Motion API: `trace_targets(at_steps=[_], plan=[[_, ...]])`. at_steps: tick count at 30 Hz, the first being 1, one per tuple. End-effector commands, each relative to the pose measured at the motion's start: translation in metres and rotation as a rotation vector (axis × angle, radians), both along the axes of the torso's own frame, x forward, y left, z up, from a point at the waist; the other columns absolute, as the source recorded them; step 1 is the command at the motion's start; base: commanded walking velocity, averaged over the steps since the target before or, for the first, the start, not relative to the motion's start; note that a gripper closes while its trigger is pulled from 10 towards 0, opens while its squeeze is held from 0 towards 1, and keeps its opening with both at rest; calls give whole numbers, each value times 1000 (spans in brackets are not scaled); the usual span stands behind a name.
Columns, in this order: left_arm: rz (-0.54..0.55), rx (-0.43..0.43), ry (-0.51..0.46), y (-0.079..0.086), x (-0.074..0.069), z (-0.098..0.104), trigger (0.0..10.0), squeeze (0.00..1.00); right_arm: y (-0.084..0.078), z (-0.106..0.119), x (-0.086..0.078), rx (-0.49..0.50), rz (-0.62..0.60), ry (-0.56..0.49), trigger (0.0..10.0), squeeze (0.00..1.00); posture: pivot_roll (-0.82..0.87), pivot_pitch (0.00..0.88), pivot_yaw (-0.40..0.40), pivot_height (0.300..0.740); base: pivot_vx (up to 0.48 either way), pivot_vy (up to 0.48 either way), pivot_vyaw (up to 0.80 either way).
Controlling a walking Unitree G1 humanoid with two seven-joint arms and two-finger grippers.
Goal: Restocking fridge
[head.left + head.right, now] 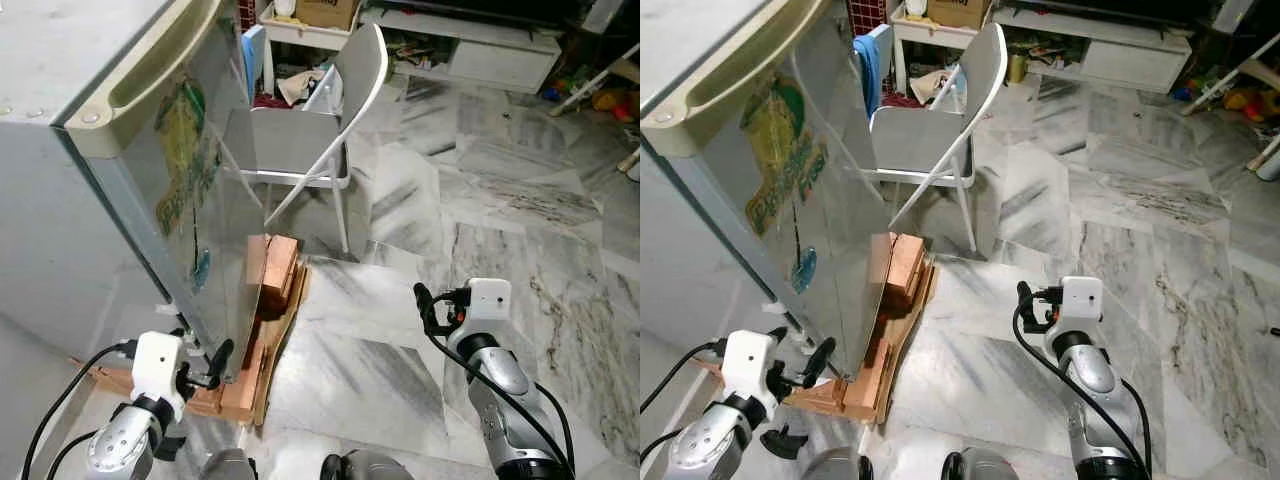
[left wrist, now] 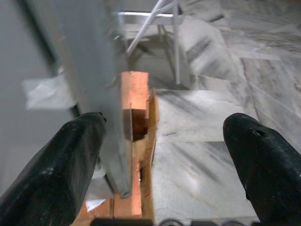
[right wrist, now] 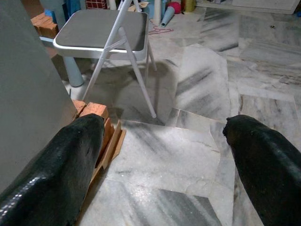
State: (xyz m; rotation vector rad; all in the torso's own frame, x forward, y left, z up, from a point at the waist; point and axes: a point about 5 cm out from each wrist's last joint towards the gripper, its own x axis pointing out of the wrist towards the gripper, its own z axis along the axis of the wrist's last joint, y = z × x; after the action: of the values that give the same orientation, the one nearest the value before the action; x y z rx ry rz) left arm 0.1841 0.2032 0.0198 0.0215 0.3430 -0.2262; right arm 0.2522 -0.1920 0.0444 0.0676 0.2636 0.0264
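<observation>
Floor is grey-veined white marble tile [image 1: 420, 330], glossy, running the whole room.

Left gripper [image 2: 162, 155]: black fingers spread wide, nothing gripped between the pads. Lower corner edge of the tall grey metal fridge [image 1: 120, 190] sits just inside the left finger [image 2: 56, 165], not clamped. Fridge door is shut, with a green-and-yellow sticker [image 1: 180, 150] on its face, so contents can't be seen.

Just beyond the left fingertips: stack of orange-red bricks and wooden boards [image 1: 270, 300] on the floor, wedged against the fridge's base.

Right gripper [image 3: 164, 155]: fingers also spread, empty, hovering over bare marble, well apart from the fridge. Brick stack lies beside its one finger in the wrist view.

Further ahead of both grippers: grey folding chair with white tube frame [image 1: 310, 140], seat bare, standing beside the fridge front. A blue cloth [image 1: 872, 55] hangs near the chair, behind the fridge corner.

Far end: low white shelf unit [image 1: 480, 45] along the wall with cluttered items, too small to identify, and a brown cardboard box [image 1: 325, 12] on a white table.
</observation>
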Motion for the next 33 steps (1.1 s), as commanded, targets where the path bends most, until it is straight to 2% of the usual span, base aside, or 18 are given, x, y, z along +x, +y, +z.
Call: trace_targets(at_steps=[1,5,9,12,16,19,23,24,25,26,28,30,31,33], plan=[[49,30,-17,7,2,2,10000,0,-2,1,0,-2,8,9,10000,0,67,63,-81,740,0,0,0],[91,41,-30,13,6,3,10000,0,-3,1,1,-4,12,12,10000,0,68,61,-86,740,0,0,0],[149,67,-91,20,25,13,10000,0,-4,0,0,-4,11,33,10000,0,69,55,-100,740,0,0,0],[196,94,-134,24,37,20,10000,0,-8,-2,-13,18,40,88,10000,0,61,53,-107,740,0,0,0],[236,108,-153,30,44,22,10000,0,-12,-5,-31,18,104,141,10000,0,46,54,-107,740,0,0,0],[227,94,-166,28,48,25,10000,0,-21,-9,-42,11,111,166,10000,0,42,52,-107,740,0,0,0],[176,50,-184,16,54,31,10000,0,-26,-13,-47,22,115,198,10000,0,40,52,-105,740,0,0,0],[96,2,-188,1,58,35,10000,0,-26,-14,-49,26,149,224,10000,0,41,50,-105,740,0,0,0],[-4,-62,-173,-16,58,37,10000,0,-30,-16,-49,-29,134,223,10000,0,45,49,-110,740,0,0,0],[-27,-77,-170,-20,58,38,10000,0,-31,-16,-49,-41,128,223,10000,0,45,49,-110,740,0,0,0],[-159,-107,-166,-44,58,42,10000,0,-36,-24,-52,-57,111,275,10000,0,53,49,-119,740,0,0,0],[-247,-139,-167,-62,57,47,10000,0,-39,-29,-56,-72,103,310,10000,0,53,50,-121,740,0,0,0],[-318,-180,-174,-81,58,53,10000,0,-39,-31,-58,-69,109,316,10000,0,54,48,-123,740,0,0,0],[-384,-205,-185,-96,58,59,10000,0,-40,-33,-59,-66,117,319,10000,0,54,47,-123,740,0,0,0]])
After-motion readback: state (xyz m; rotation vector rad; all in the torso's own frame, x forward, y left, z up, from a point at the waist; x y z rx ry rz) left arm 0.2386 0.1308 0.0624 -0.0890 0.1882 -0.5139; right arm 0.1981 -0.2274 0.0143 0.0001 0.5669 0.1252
